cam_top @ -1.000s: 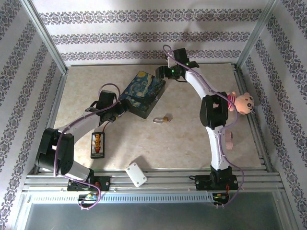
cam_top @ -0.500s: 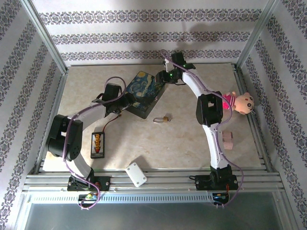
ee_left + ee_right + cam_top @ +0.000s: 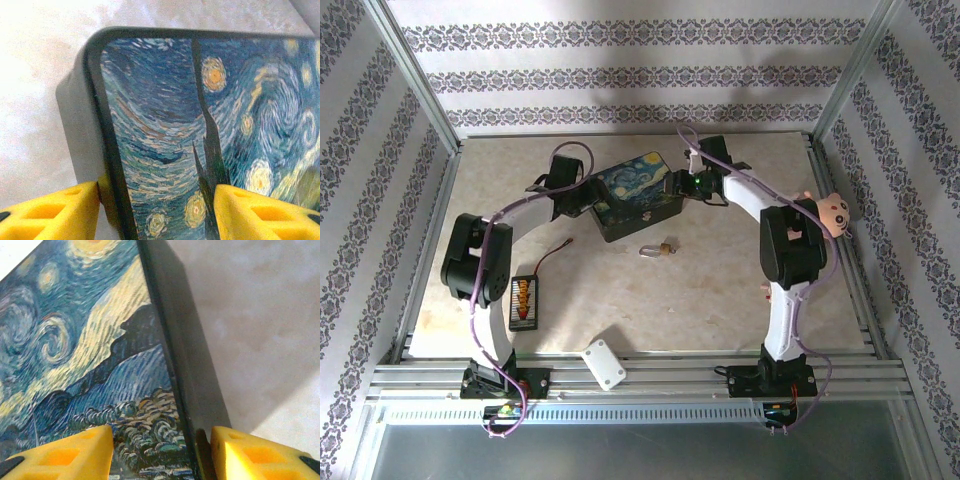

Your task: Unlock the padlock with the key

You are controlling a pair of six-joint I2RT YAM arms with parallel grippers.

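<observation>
The wire [image 3: 557, 255] shows as a thin reddish line, details indistinct.

Padlock [image 3: 663, 248] on the table [image 3: 720, 290] just before the box [image 3: 638, 193], flat bar [image 3: 523, 303] far left, small block [image 3: 603, 364] nearest.

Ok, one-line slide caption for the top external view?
Left end effector and right end effector meet the starry-night box at opposite ends; the padlock lies untouched on the table nearby.
</observation>
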